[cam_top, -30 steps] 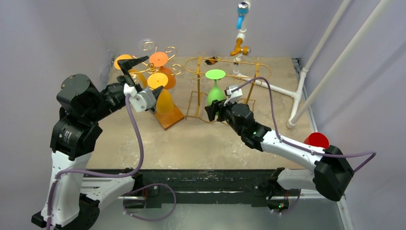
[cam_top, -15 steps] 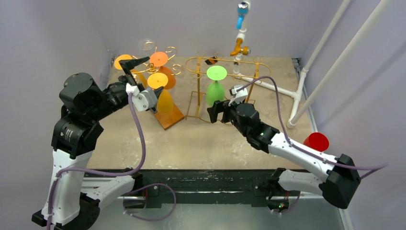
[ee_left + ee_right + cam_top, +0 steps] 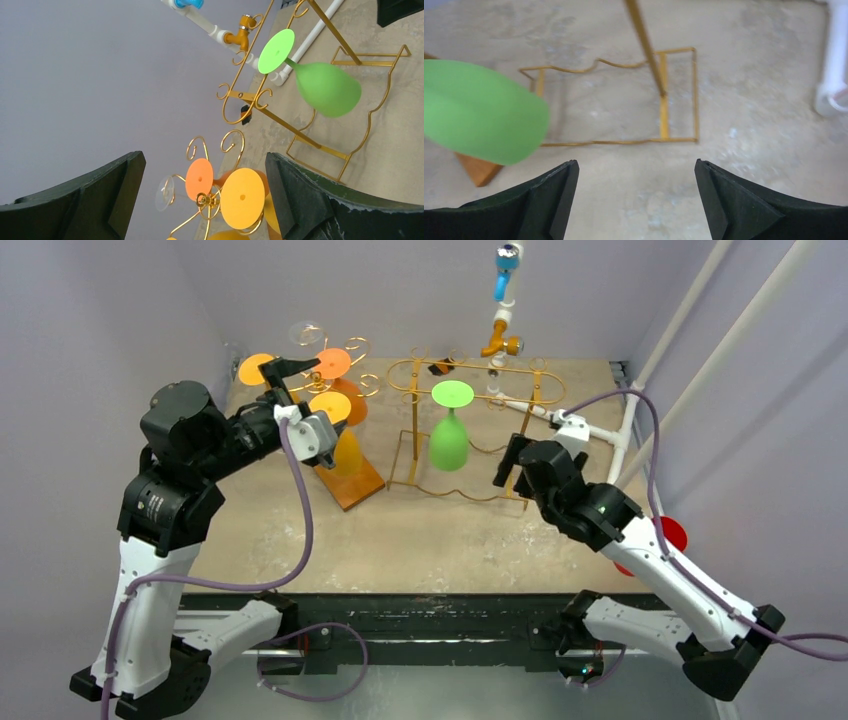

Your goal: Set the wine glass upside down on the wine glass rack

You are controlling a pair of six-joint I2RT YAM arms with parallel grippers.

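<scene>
Green wine glass [image 3: 449, 440] hangs inverted on the gold wine glass rack [image 3: 413, 425], with its foot resting on the top rails and its bowl pointing down above the table [image 3: 420, 540]. The right tool [image 3: 635, 169] stands near the rack's right end, fingers wide apart, gripping nothing and clear of the glass. The left tool [image 3: 205, 165], likewise spread wide and empty, hovers near the orange glasses [image 3: 330, 365] on a second rack with a wooden base [image 3: 355, 485].
</scene>
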